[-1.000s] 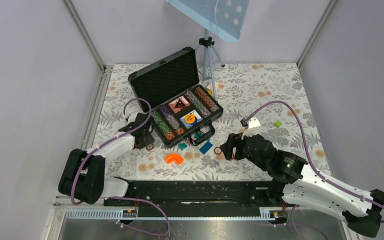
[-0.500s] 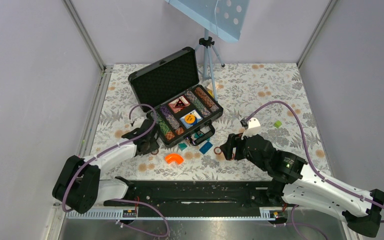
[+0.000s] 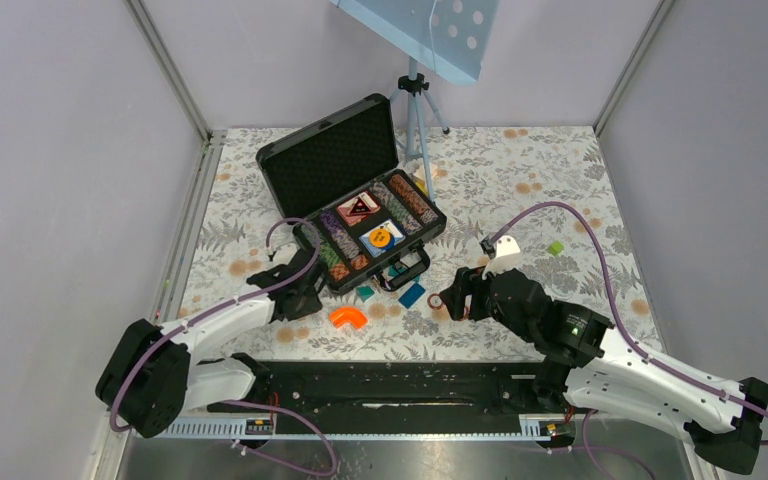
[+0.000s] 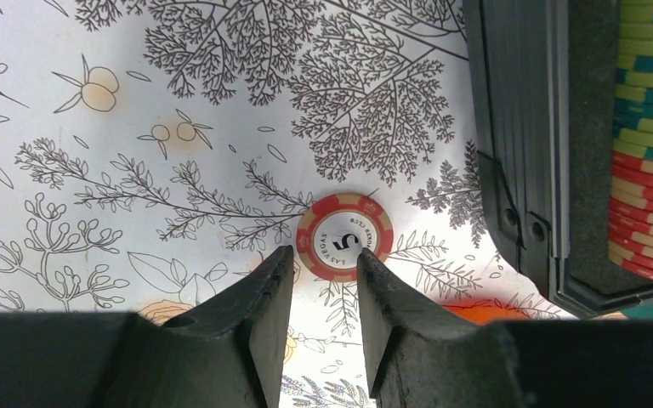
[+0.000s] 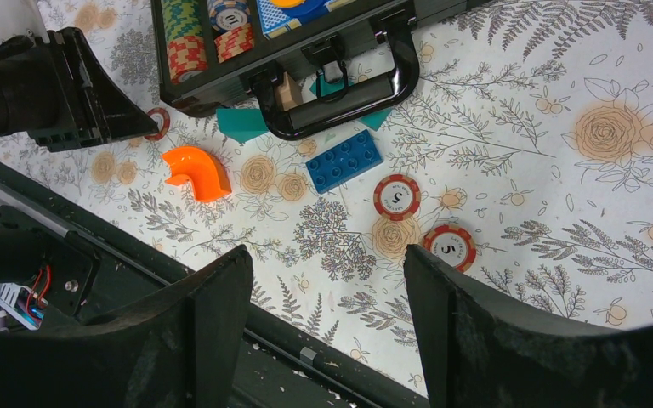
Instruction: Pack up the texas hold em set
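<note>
Left fingers [image 4: 259, 314], narrow and empty, point at a red-and-cream round poker chip [image 4: 345, 247] lying flat on the floral worktop [image 4: 136, 102] beside the open black hard briefcase [image 4: 519, 127]. So tight a gap could shove the chip against the case. Right fingers [image 5: 212, 323], wide and empty, hover over two more red chips [image 5: 397, 196]; one may skid.

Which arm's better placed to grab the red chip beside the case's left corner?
Left: the left gripper hovers at the red chip, jaws parted; the right gripper is past the case handle, above two other chips.
</note>
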Controlling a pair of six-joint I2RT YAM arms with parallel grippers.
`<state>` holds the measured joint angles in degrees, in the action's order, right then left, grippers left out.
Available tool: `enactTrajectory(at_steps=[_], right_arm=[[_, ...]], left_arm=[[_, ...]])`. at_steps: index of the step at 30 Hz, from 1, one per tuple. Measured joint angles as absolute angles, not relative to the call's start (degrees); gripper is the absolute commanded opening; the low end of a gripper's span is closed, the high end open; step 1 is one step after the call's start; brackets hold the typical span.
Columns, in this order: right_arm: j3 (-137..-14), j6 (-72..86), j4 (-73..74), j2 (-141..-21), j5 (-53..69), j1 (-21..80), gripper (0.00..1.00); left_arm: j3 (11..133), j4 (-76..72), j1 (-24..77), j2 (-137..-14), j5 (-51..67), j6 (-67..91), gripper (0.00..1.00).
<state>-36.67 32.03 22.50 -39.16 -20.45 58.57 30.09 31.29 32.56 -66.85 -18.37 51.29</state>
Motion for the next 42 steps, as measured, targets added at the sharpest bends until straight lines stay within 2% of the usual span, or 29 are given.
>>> enactTrajectory(at_steps=[8,13,22,25,34,42], right_arm=[[-36.7,32.0,22.5,-40.1,-20.5,58.6,0.73],[-36.7,32.0,22.5,-44.5,-20.3,58.6,0.73],[-38.9,32.9,21.3,-51.7,-18.3,58.6,0.73],[-40.1,33.0,20.7,-52.8,-17.5,58.6,0.73],[-40.6,33.9,21.0,-53.6,-16.9,58.6,0.74],[-40.7,34.2,21.1,-56.4,-16.8,58.6,0.74]], left_arm=[[31.1,37.0,34.0,-63.0,-18.8,51.3,0.37],[36.0,40.4,34.0,-58.2,-19.6,50.2,0.50],[46.0,42.3,34.0,-56.4,-24.1,41.5,0.60],[51.4,44.8,33.7,-56.2,-24.9,38.4,0.68],[72.8,53.5,25.1,-48.8,-24.7,28.9,0.74],[69.1,56.7,20.0,-43.3,-24.0,25.8,0.74]])
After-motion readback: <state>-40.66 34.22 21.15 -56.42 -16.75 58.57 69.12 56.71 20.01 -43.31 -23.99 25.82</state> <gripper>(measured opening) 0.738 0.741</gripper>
